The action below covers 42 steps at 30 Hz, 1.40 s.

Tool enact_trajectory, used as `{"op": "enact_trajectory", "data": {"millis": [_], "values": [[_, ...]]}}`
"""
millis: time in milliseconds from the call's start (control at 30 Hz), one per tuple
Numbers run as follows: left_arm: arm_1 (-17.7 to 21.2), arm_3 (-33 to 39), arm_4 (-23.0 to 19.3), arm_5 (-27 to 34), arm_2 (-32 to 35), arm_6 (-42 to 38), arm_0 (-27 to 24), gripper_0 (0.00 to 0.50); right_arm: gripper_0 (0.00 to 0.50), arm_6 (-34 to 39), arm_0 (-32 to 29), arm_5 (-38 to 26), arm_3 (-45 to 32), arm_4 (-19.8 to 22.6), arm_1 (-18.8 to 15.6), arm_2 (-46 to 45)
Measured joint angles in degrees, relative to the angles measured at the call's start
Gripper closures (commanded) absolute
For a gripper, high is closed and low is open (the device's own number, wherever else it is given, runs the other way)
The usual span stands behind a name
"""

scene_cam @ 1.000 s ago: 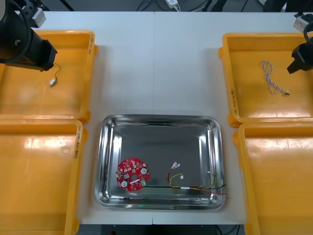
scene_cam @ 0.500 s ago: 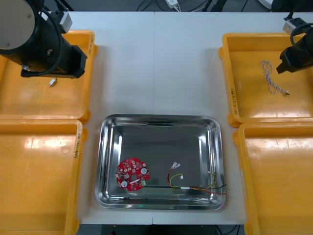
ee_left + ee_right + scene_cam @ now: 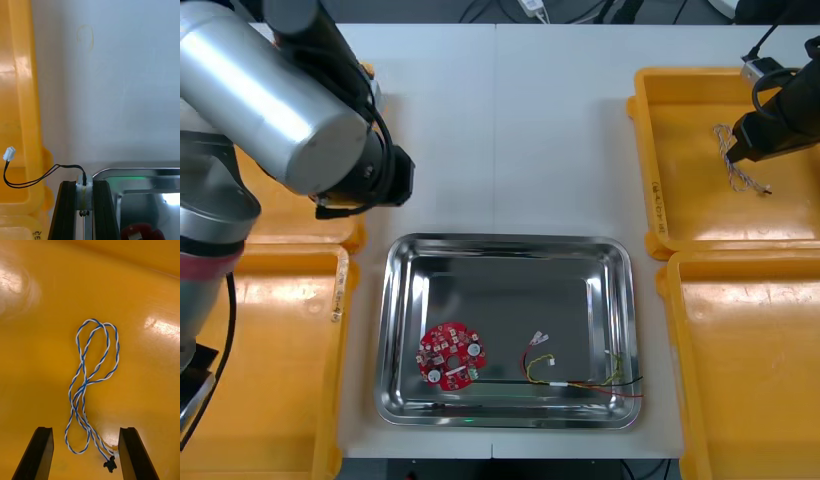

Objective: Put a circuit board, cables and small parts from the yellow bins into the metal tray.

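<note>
Front view first. Found the left arm (image 3: 270, 100) slanting over the far left bin (image 3: 280, 215) and the table (image 3: 510, 130), wrist just off the tray's far left corner. Could not tell the jaws there. Saw the right gripper (image 3: 736, 150) low in the far right bin (image 3: 680, 150), over the blue-white cable (image 3: 742, 176) and well in from the walls. Noted the tray (image 3: 510, 240) between the bins, shiny, with the board (image 3: 450, 355) toward its near left corner, the red-yellow cable (image 3: 580, 380) along its near right side, and bare metal across the far half.

Left wrist view next. Caught the left gripper (image 3: 84, 186) with jaws almost together, pinching a pale plug (image 3: 84, 193) at one end of the black cable (image 3: 37, 179). Traced that cable curving away from the fingers across the bin (image 3: 18, 93) rim to a white plug (image 3: 9, 153). Placed the fingers over the strip of table between bin and tray (image 3: 131, 172), right at the tray's corner, with a red edge of board (image 3: 138, 230) inside. Found wide bare table beyond.

Right wrist view last. Found the right gripper (image 3: 86, 432) with jaws spread wide, gripping nothing. Saw the blue-white cable (image 3: 93, 371) flat on the bin floor, folded into long twisted loops, its near loops and black plug (image 3: 110, 465) between the fingers. Saw open floor all round.
</note>
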<state>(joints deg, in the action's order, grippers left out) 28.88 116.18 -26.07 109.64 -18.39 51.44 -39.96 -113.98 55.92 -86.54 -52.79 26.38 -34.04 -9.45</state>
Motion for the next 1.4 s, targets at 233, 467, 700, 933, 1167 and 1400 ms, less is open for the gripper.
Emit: {"op": "enact_trajectory", "data": {"millis": [233,467,700,933,1167,1400], "values": [[-1.97,0.54,3.12,0.00,-6.28,-7.38,1.92,0.500,0.000,-1.11,0.03,3.48,3.07,-0.11,0.09,0.00],[-3.82,0.54,6.11,-0.46,-10.69,-12.30,3.13,0.499,0.000,-1.49,0.06,5.38,5.00,-0.14,0.47,0.00],[-5.10,0.55,7.02,-1.78,-13.57,-12.31,4.56,0.500,0.000,-1.50,0.08,6.73,6.98,-0.17,1.05,0.00],[-5.57,0.55,7.81,-4.59,-15.23,-12.31,6.96,0.499,0.000,-1.50,0.08,7.07,7.35,-0.09,1.19,0.01],[-5.57,0.54,7.84,-4.81,-15.98,-12.31,8.59,0.498,0.500,-1.52,0.08,7.41,7.38,1.39,1.19,0.02],[-5.58,-1.44,7.83,-8.70,-16.63,-12.31,8.94,0.499,0.500,-1.56,0.08,7.51,7.38,1.53,1.19,0.02]]}}
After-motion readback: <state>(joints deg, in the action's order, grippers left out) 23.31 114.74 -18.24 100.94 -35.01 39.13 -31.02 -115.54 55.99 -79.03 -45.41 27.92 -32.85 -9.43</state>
